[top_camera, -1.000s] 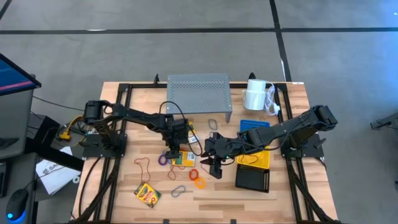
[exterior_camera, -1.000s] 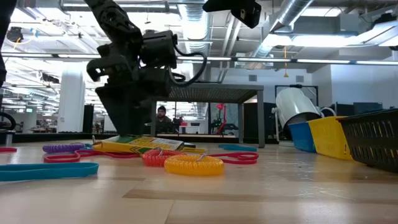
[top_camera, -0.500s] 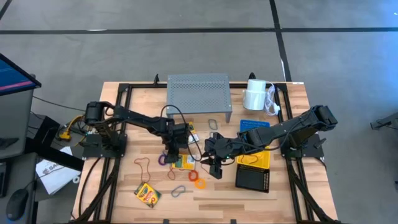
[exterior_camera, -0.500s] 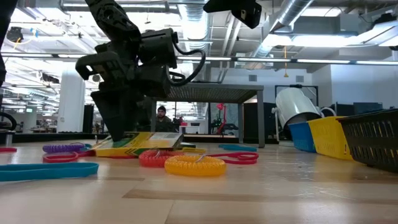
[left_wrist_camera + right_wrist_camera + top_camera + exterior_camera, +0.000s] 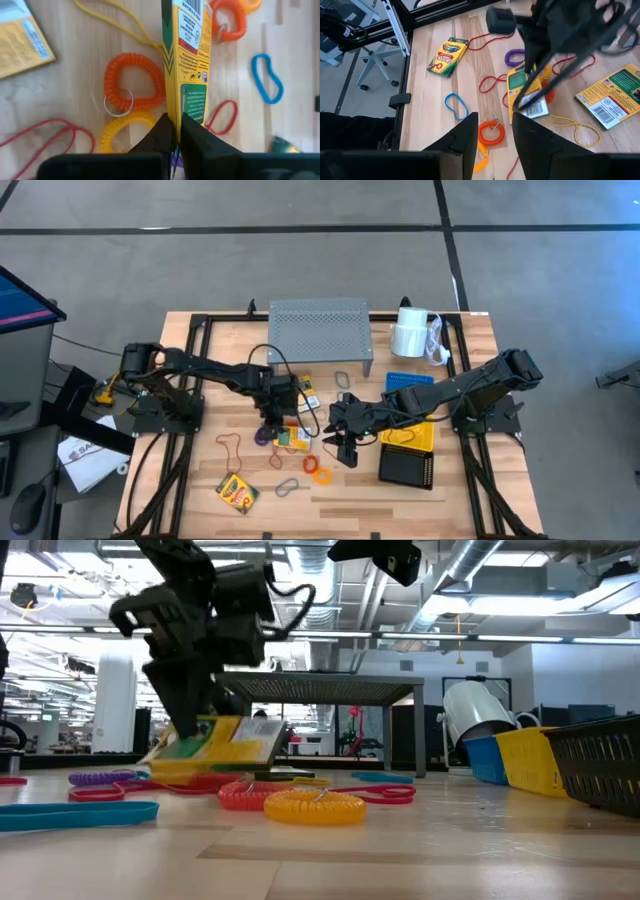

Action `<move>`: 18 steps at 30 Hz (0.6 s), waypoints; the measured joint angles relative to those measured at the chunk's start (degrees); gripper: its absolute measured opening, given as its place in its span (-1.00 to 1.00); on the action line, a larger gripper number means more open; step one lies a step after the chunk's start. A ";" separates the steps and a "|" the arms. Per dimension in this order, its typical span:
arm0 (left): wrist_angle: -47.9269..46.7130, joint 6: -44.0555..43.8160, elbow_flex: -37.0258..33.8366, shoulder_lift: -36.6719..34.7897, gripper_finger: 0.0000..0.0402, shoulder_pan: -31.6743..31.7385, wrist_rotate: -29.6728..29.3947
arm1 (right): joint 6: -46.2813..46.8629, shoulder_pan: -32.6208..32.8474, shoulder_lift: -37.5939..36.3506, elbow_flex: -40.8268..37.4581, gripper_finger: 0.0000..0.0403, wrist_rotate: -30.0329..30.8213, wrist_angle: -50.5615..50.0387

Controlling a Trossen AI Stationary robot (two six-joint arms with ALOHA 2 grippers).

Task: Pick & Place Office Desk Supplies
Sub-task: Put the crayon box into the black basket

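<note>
The left gripper [image 5: 176, 131] is clamped on the lower edge of a crayon box [image 5: 186, 60], its two dark fingers [image 5: 161, 131] pinching the thin yellow-green carton so that it stands edge-on ahead of them. In the low view the same crayon box [image 5: 215, 743] hangs tilted, clear of the wooden table [image 5: 400, 850], under the left gripper [image 5: 205, 705]. Directly below the held box lie an orange coil loop [image 5: 134, 88] and a yellow coil loop [image 5: 125, 132], touching each other. Just to one side of the box a thin red loop [image 5: 222, 114] lies on the wood, and farther out a blue loop [image 5: 266, 79]. A second orange coil [image 5: 229, 22] sits beyond the box's far end, and another flat crayon box [image 5: 22, 42] lies well apart on the opposite side.

The right gripper [image 5: 492, 127] hovers above the table with its fingers [image 5: 465, 135] parted and nothing between them. Just beneath it is an orange coil loop [image 5: 491, 133], with a blue loop [image 5: 456, 106] beside that. Farther off, a purple coil [image 5: 514, 58] and a third crayon box [image 5: 447, 56] lie on the table. From overhead, the right gripper [image 5: 343, 442] is near the left gripper [image 5: 277, 416]. Behind it, the yellow basket [image 5: 420, 436] and black basket [image 5: 407, 468] sit touching, with the blue basket [image 5: 412, 379] just beyond.
</note>
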 joint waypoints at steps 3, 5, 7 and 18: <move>-0.85 -0.13 0.00 -3.45 -0.97 0.00 0.16 | 0.02 -0.26 0.00 0.00 -0.41 0.00 0.35; -0.33 -0.35 0.02 -5.59 -0.97 0.00 0.19 | 0.03 -0.31 0.00 0.00 -0.41 0.00 0.85; -1.10 -0.72 0.02 -7.88 -0.97 0.00 0.25 | 0.02 -0.52 0.00 0.00 -0.41 0.00 1.74; -0.14 -4.19 0.06 -17.95 -0.97 0.00 -6.64 | 6.26 -4.32 0.00 0.00 -0.28 0.52 4.73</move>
